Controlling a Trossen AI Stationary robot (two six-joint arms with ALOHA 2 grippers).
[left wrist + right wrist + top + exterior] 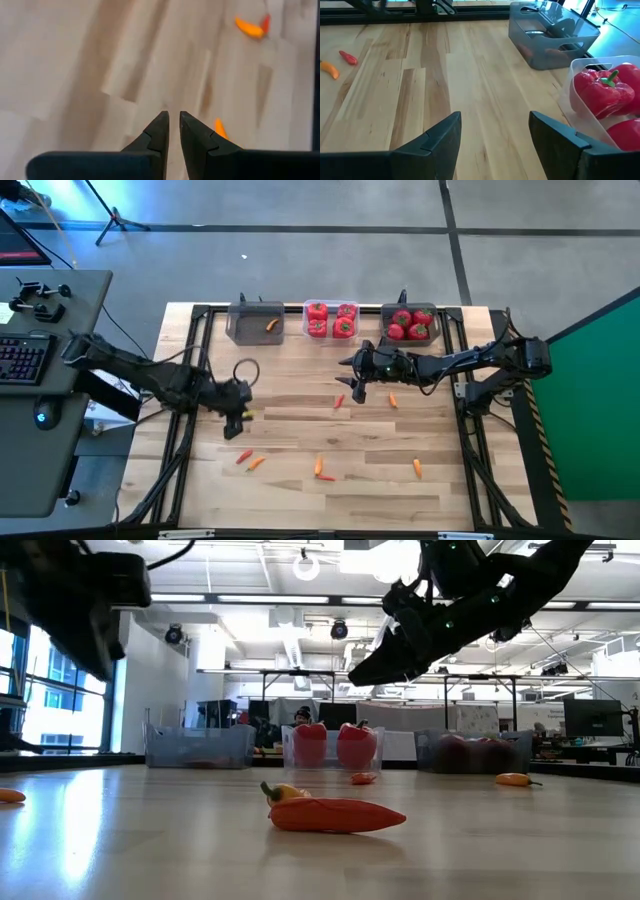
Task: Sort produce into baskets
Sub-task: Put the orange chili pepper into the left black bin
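The left gripper [173, 131] is nearly shut over the pale wooden worktop [300, 430] — a small orange chili pepper [219, 128] half hidden behind one finger — while the right gripper [495, 131] stands wide beside the clear plastic basket [331, 321] of red bell peppers [318, 314].

We see three bins lined along the table [300, 395] at 12 o'clock: a grey bin [255, 321], a clear bin [331, 320] of peppers and a grey bin [409, 323] of tomatoes. The middle is open wood. The right tool [352, 376] hangs just before the clear bin. The left tool [238, 420] blocks 9 o'clock. Small chili peppers [322, 469] dot 6 o'clock, with wide gaps between them.
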